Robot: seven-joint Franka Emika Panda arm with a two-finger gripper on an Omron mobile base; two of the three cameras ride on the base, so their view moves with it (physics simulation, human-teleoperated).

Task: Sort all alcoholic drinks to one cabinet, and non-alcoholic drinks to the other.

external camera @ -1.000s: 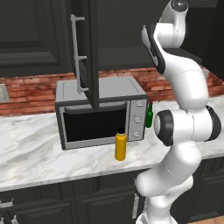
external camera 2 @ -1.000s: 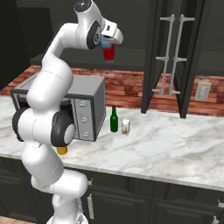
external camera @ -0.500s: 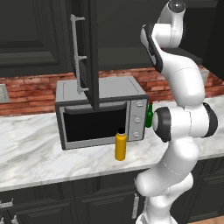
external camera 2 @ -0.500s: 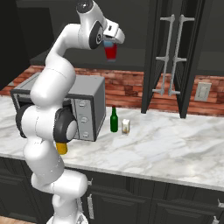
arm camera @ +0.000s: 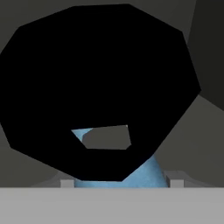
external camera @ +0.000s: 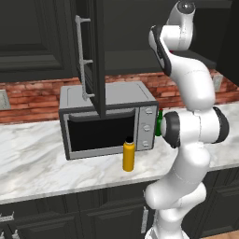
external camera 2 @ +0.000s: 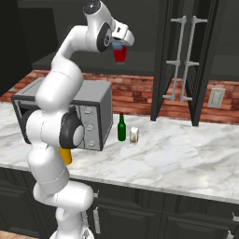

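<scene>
Four drinks to sort; judging by how things lie, none yet sits in a cabinet.

Item 1: blue-and-red bottle [external camera 2: 120, 52]. Held aloft in the gripper [external camera 2: 119, 44], high above the tabletop [external camera 2: 177, 158] and in front of the dark upper cabinets, left of the open cabinet doors [external camera 2: 179, 60] in the right base view. The fingers pinch its upper blue part; the red lower part hangs beneath. Long axis looks vertical, base downward. In the hand view its black cap [arm camera: 96, 87] looms close to the camera, blue shoulder showing below. Status: in transit, not shelved.

Item 2: green bottle [external camera 2: 122, 127]. Upright on the tabletop, just beside the microwave [external camera 2: 88, 116], neck up. Status: untouched.

Item 3: pale cream container [external camera 2: 134, 135]. Upright, just beside the green bottle, on the side away from the microwave. Status: untouched.

Item 4: yellow-orange bottle [external camera: 129, 156]. Upright in front of the microwave door, black cap on top, long axis vertical. Status: untouched.

Remaining, as a judgement: shelve the held bottle, bring the yellow-orange one to the same cabinet, put both alcoholic drinks in the other.
</scene>
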